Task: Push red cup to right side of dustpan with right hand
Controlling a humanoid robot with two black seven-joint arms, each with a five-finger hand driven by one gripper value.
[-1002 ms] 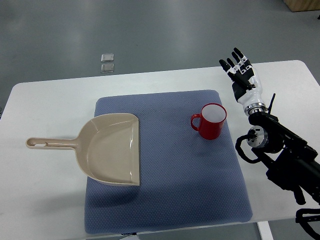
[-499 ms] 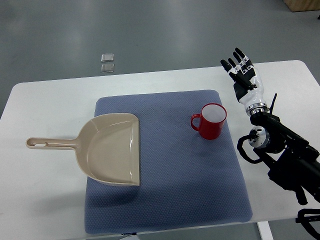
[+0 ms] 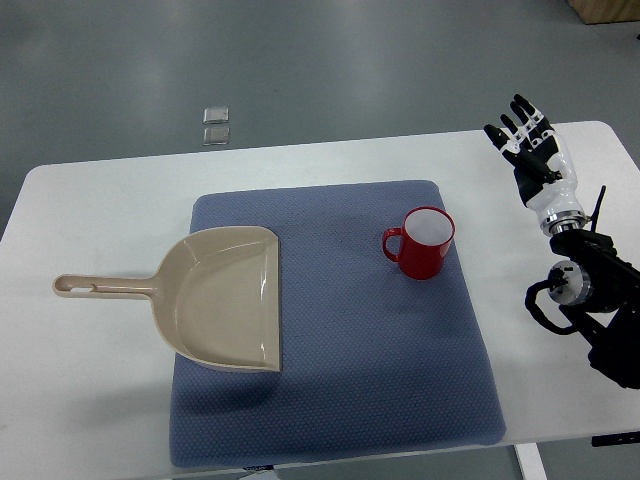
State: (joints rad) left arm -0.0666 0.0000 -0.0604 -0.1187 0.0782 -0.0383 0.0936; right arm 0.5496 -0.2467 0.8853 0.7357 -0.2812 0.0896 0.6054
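Note:
A red cup (image 3: 424, 243) with a white inside stands upright on the blue mat (image 3: 330, 400), its handle pointing left. The beige dustpan (image 3: 222, 297) lies on the mat's left part, its handle reaching left over the white table. The cup is well to the right of the dustpan, with a wide gap of mat between them. My right hand (image 3: 532, 148) is over the table at the far right, clear of the cup, fingers spread and holding nothing. The left arm does not show.
The white table (image 3: 90, 400) ends just right of my right arm and along the bottom of the picture. Two small clear squares (image 3: 214, 124) lie on the grey floor beyond the table's far edge.
My right hand and arm have drawn back to the right, away from the cup. The cup and the dustpan have stayed where they were.

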